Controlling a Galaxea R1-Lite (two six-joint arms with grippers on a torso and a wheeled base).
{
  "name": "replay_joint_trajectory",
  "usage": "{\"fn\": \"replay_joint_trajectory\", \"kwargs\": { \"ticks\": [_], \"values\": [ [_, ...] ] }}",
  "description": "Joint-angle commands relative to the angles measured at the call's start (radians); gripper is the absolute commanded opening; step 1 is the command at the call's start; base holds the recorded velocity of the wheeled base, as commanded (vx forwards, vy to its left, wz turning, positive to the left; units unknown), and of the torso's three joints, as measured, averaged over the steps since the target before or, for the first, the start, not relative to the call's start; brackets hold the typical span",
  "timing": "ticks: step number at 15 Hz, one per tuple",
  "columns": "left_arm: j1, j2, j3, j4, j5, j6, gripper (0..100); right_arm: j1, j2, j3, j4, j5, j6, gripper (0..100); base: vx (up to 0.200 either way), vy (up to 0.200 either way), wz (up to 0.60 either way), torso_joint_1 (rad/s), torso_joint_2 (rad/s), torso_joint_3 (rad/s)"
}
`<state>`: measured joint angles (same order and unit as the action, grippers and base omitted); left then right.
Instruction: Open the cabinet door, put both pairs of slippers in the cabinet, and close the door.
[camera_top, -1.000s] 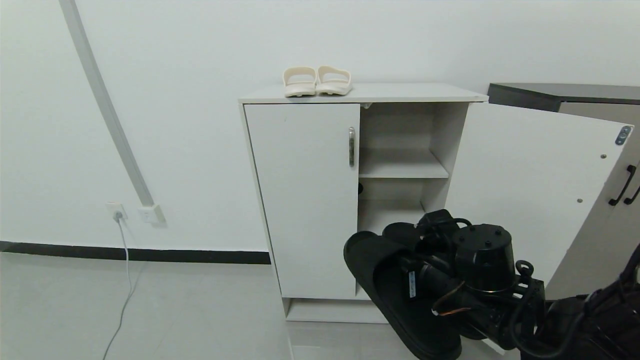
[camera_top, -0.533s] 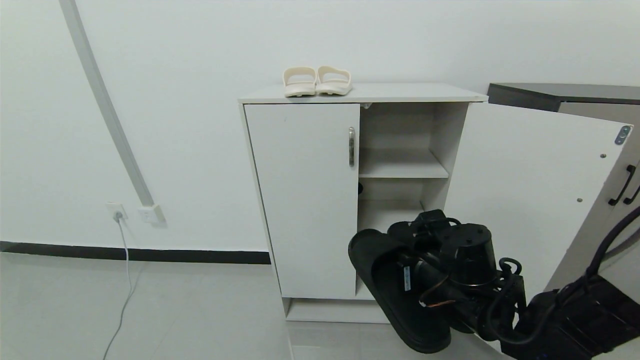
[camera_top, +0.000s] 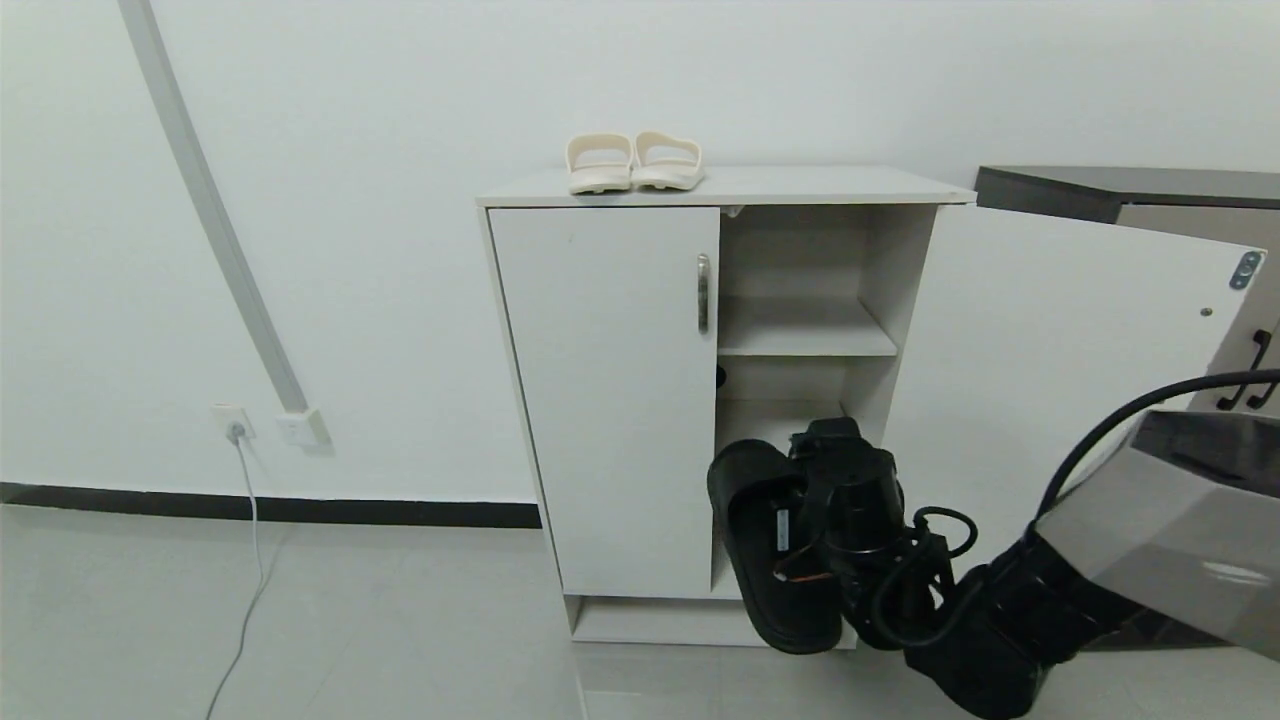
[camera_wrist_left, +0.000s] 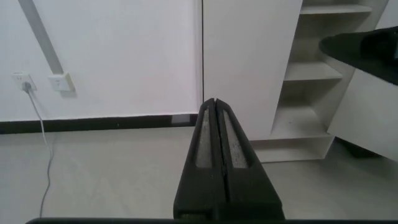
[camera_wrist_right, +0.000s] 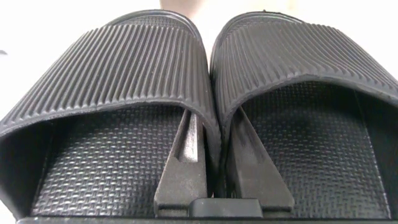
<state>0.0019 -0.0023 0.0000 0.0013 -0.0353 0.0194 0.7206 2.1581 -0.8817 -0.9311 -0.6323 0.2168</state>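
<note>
We note the right end effector (camera_wrist_right: 214, 134) pinching the black slippers (camera_top: 775, 560) by their two adjoining strap edges. The pair hangs before the open right bay of the cabinet (camera_top: 600, 400), near the lower shelf (camera_top: 775, 425). We judge them light, rubbery and flexible, the ribs giving grip; they may swing. The cream slippers (camera_top: 634, 162) sit on the cabinet top: take the straps likewise. The left end effector (camera_wrist_left: 214, 109) is closed, empty.

The black slippers (camera_wrist_right: 143, 68) look ribbed matt rubber; cabinet (camera_top: 610, 400) smooth, handle (camera_top: 703, 293) shiny metal.
</note>
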Motion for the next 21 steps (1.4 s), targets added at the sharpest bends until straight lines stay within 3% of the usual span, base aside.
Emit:
{"fn": "replay_joint_trajectory", "kwargs": {
  "ticks": [1, 3, 8, 16, 21],
  "values": [
    [0.0, 0.002, 0.0, 0.0, 0.0, 0.001, 0, 0.019, 0.184, -0.148, -0.002, -0.129, 0.013, 0, 0.0, 0.0, 0.0, 0.0, 0.0, 0.0],
    [0.001, 0.002, 0.0, 0.0, 0.002, -0.001, 0, 0.02, 0.224, -0.212, 0.001, -0.159, 0.015, 0, 0.0, 0.0, 0.0, 0.0, 0.0, 0.0],
    [0.0, 0.002, 0.0, 0.0, 0.002, -0.001, 0, 0.019, 0.243, -0.229, 0.0, -0.17, 0.016, 0, 0.0, 0.0, 0.0, 0.0, 0.0, 0.0],
    [0.0, 0.002, 0.0, 0.0, 0.002, -0.002, 0, 0.017, 0.244, -0.224, -0.002, -0.17, 0.018, 0, 0.0, -0.2, 0.0, 0.002, 0.0, 0.004],
    [0.0, 0.002, 0.0, 0.0, 0.002, -0.002, 0, 0.02, 0.25, -0.198, -0.055, -0.115, 0.007, 0, 0.0, 0.0, 0.0, 0.0, 0.0, 0.0]
  ]
}}
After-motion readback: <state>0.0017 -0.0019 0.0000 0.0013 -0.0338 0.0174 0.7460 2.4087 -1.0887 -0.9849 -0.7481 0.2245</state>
